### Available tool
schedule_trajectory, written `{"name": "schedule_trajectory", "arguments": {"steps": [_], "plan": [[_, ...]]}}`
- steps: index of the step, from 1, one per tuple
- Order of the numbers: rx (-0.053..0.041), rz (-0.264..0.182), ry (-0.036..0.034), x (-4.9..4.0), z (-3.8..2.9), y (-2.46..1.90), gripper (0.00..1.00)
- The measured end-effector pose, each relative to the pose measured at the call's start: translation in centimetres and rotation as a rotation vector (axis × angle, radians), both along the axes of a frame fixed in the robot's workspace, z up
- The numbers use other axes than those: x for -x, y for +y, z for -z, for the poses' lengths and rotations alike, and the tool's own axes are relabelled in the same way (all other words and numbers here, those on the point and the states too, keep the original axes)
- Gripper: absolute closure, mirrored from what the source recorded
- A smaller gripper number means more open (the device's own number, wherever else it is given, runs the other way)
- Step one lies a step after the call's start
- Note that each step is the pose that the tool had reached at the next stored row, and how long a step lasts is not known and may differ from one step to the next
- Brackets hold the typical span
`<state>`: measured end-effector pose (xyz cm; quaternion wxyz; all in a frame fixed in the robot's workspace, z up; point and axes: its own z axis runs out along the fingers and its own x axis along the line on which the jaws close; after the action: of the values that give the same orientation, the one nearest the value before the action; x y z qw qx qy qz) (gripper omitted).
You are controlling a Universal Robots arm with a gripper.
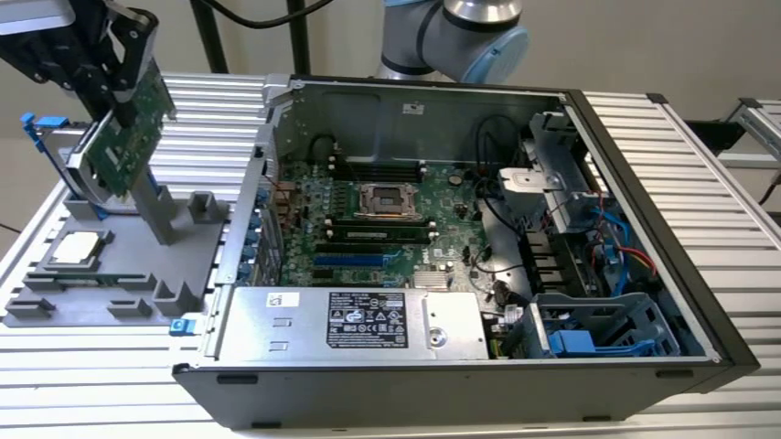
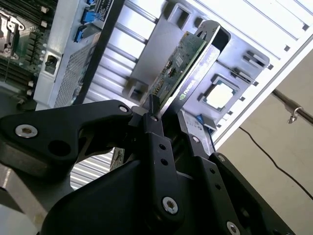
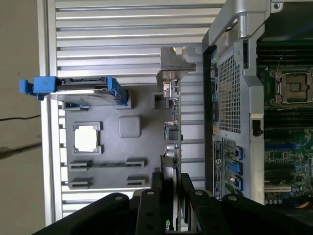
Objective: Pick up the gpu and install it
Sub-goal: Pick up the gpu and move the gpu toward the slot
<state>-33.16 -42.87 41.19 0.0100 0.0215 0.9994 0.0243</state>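
The gpu [image 1: 127, 137] hangs tilted above the grey parts tray [image 1: 110, 283] at the exterior view's left, its green circuit-board back facing the camera. My gripper [image 1: 112, 87] is shut on its upper edge. In the second wrist view the black fingers [image 2: 155, 128] clamp the card [image 2: 182, 63] between them, and its black face shows beside the green board. In the first wrist view the gpu [image 3: 174, 122] is edge-on, its silver end bracket [image 3: 174, 59] at the far end, and the gripper [image 3: 171, 182] pinches it.
An open computer case [image 1: 635, 192] lies to the exterior view's right, showing the motherboard [image 1: 379, 219], its blue slot [image 1: 354, 261] and the power supply [image 1: 354, 320]. On the tray sit a square silver CPU chip [image 3: 87, 138] and a blue-trimmed hard drive [image 3: 80, 93]. A grey tray post [image 1: 153, 210] stands under the card.
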Motion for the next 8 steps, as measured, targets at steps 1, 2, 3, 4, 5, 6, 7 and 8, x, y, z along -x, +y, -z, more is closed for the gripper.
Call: {"name": "schedule_trajectory", "arguments": {"steps": [1, 2, 3, 4, 5, 6, 7, 8], "plan": [[0.0, 0.0, 0.0, 0.0, -0.09, 0.0, 1.0], [0.0, 0.0, 0.0, 0.0, -0.18, 0.0, 1.0], [0.0, 0.0, 0.0, 0.0, -0.27, 0.0, 1.0], [0.0001, 0.0, 0.0001, 0.0, -0.36, 0.0, 1.0], [0.0, 0.0, 0.0, 0.0, -0.44, 0.0, 1.0], [0.0, 0.0, 0.0, 0.0, -0.53, 0.0, 1.0], [0.0, 0.0, 0.0, 0.0, -0.6, 0.0, 1.0], [0.0, 0.0, 0.0, 0.0, -0.68, 0.0, 1.0]]}}
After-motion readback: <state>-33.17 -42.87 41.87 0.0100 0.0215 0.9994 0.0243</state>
